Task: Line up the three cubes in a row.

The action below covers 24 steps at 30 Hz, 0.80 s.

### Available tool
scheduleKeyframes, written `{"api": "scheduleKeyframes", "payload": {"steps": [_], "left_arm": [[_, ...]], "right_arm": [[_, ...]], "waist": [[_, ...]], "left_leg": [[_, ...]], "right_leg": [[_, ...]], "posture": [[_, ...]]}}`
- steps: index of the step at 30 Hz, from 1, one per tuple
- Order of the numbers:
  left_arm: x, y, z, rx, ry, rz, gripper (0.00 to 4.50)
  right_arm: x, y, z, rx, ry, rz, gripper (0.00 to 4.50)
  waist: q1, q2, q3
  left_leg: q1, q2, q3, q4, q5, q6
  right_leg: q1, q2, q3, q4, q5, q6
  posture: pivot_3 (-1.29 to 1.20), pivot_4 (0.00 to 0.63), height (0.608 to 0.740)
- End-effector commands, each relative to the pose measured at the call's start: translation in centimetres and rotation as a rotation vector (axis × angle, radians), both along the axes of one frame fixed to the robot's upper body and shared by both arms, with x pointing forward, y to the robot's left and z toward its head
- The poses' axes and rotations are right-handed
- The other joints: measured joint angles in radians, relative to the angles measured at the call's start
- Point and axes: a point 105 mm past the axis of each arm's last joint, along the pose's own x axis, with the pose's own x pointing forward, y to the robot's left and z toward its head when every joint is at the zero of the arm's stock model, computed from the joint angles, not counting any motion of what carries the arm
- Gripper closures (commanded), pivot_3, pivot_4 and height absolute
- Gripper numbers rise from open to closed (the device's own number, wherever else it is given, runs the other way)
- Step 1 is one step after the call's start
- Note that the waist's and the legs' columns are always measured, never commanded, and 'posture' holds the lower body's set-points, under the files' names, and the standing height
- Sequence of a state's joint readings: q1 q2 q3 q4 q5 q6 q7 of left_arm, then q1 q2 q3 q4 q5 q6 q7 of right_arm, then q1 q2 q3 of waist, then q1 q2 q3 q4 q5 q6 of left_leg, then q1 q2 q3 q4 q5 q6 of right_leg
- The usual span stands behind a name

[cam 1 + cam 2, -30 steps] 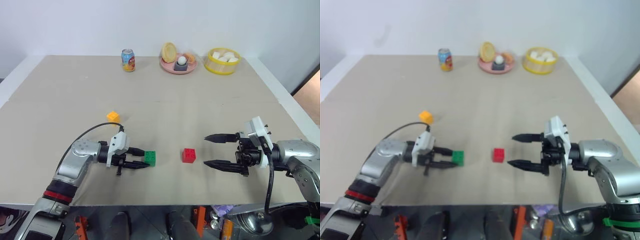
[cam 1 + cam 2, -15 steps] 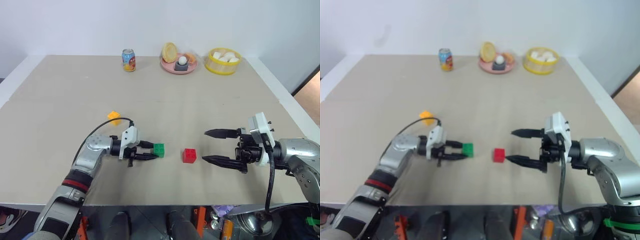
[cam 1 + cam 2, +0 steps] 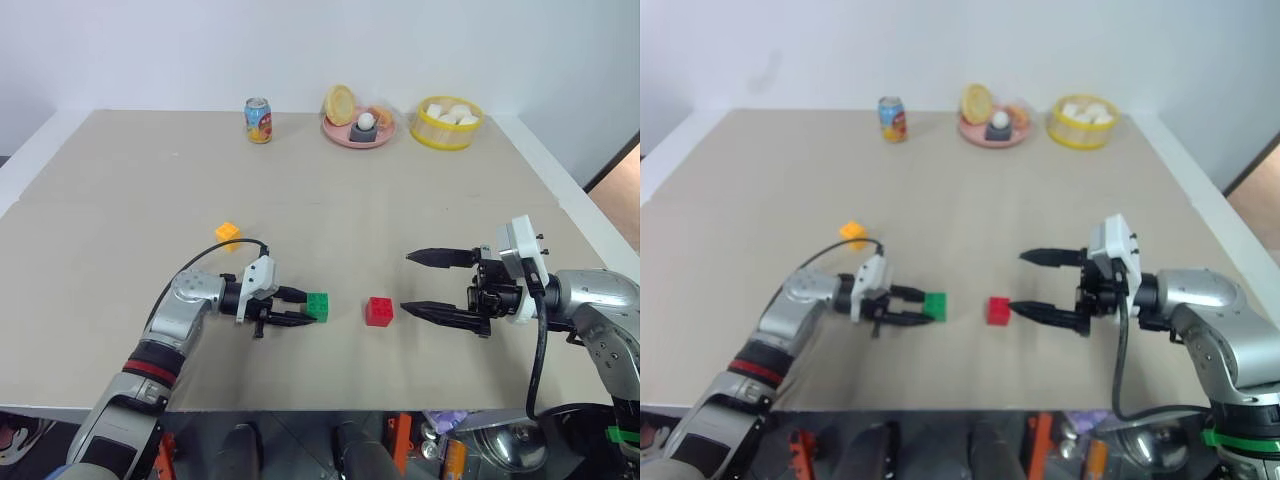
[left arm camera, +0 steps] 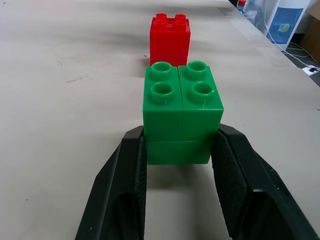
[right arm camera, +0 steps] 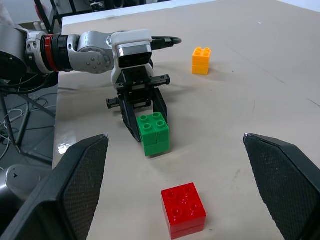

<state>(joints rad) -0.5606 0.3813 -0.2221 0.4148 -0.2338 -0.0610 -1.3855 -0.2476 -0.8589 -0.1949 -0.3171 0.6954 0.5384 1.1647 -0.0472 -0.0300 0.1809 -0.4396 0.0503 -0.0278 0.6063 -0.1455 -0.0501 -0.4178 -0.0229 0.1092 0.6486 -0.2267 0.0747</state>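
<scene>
My left gripper (image 3: 308,307) is shut on the green cube (image 3: 318,306), whose base sits between the two black fingers (image 4: 131,175) at table level. The red cube (image 3: 379,311) stands on the table just to its right, with a small gap between them. Back and to the left, the yellow-orange cube (image 3: 228,234) stands alone. On the far side of the red cube, my right gripper (image 3: 405,282) hangs wide open above the table, pointing left, with its lower fingertip close to that cube and nothing held.
A soda can (image 3: 258,120), a pink plate (image 3: 335,135) of food and a yellow basket (image 3: 440,138) of white lumps stand along the table's far edge. The cubes near me sit a short way in from the front edge.
My left gripper carried the green cube to the right, closer to the red cube. The right gripper stayed open and hardly moved.
</scene>
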Motion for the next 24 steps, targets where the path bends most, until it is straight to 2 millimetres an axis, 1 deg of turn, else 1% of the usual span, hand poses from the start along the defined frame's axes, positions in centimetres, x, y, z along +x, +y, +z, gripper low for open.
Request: {"api": "scheduleKeyframes", "payload": {"steps": [1, 8, 15, 16, 17, 19, 20, 22, 23, 24], "left_arm": [[0.0, 0.3, -0.5, 0.024, -0.020, -0.003, 3.24], [0.0, 0.0, -1.3, 0.044, -0.018, -0.010, 3.24], [0.2, -0.5, -1.5, 0.043, -0.031, -0.009, 3.24], [0.2, -0.6, -1.5, 0.044, -0.032, -0.007, 2.21], [0.2, -0.6, -1.5, 0.042, -0.028, -0.006, 1.93], [0.1, -0.6, -1.5, 0.037, -0.009, -0.007, 1.17], [0.1, -0.6, -1.5, 0.035, -0.011, -0.002, 0.91], [0.2, -0.5, -1.3, 0.031, -0.017, 0.007, 0.12], [0.2, -0.5, -1.2, 0.022, -0.021, 0.013, 0.02], [0.2, -0.5, -1.1, 0.015, -0.026, 0.017, 0.02]], "right_arm": [[0.1, 0.1, 0.8, 0.008, -0.032, 0.003, 0.00], [0.1, 0.0, 1.0, 0.009, -0.037, -0.004, 0.00], [0.2, -0.1, 1.0, 0.006, -0.041, -0.014, 0.00], [0.3, -0.1, 1.0, 0.006, -0.043, -0.015, 0.00], [0.3, -0.1, 1.0, 0.007, -0.043, -0.016, 0.00], [0.3, -0.1, 1.1, 0.007, -0.045, -0.017, 0.00], [0.4, 0.0, 1.1, 0.008, -0.045, -0.017, 0.00], [0.4, 0.0, 1.1, 0.008, -0.046, -0.016, 0.00], [0.4, 0.0, 1.1, 0.008, -0.046, -0.017, 0.00], [0.5, -0.1, 1.1, 0.008, -0.046, -0.018, 0.00]], "waist": [[0.000, 0.000, 0.000], [0.000, 0.000, 0.000], [0.000, 0.000, 0.000], [0.001, 0.000, 0.000], [0.001, 0.000, 0.000], [0.001, 0.001, 0.000], [0.001, 0.001, 0.000], [0.001, 0.001, -0.001], [0.001, 0.001, -0.001], [0.001, 0.001, -0.001]], "left_leg": [[0.000, 0.000, 0.000, 0.000, 0.000, 0.000], [0.001, 0.000, 0.000, 0.000, 0.000, 0.000], [0.002, 0.000, 0.000, 0.001, 0.000, 0.000], [0.002, 0.000, 0.000, 0.002, 0.000, 0.000], [0.002, 0.000, 0.000, 0.002, 0.000, 0.000], [0.002, 0.000, 0.000, 0.003, 0.000, 0.000], [0.002, 0.000, -0.001, 0.003, 0.000, 0.000], [0.002, 0.000, -0.001, 0.003, 0.000, 0.000], [0.003, 0.000, -0.001, 0.003, 0.000, 0.000], [0.003, 0.000, -0.001, 0.003, 0.000, 0.000]], "right_leg": [[0.000, 0.000, 0.000, 0.000, 0.000, 0.000], [0.001, 0.000, 0.000, 0.000, 0.000, 0.000], [0.002, 0.000, 0.000, 0.000, 0.000, 0.000], [0.003, 0.000, 0.000, 0.000, 0.000, 0.000], [0.003, 0.000, 0.000, 0.000, 0.000, 0.000], [0.003, 0.000, 0.000, 0.000, 0.000, 0.001], [0.004, 0.000, 0.000, 0.000, 0.001, 0.001], [0.004, 0.000, 0.000, 0.000, 0.001, 0.001], [0.004, 0.000, 0.000, 0.000, 0.001, 0.001], [0.004, 0.000, 0.000, 0.000, 0.001, 0.001]], "posture": [[0.00, 0.150, 0.740], [0.00, 0.150, 0.740], [0.00, 0.150, 0.740], [0.00, 0.150, 0.740], [0.00, 0.150, 0.740], [0.00, 0.150, 0.740], [0.00, 0.150, 0.740], [0.00, 0.150, 0.740], [0.00, 0.150, 0.740], [0.00, 0.150, 0.740]]}}
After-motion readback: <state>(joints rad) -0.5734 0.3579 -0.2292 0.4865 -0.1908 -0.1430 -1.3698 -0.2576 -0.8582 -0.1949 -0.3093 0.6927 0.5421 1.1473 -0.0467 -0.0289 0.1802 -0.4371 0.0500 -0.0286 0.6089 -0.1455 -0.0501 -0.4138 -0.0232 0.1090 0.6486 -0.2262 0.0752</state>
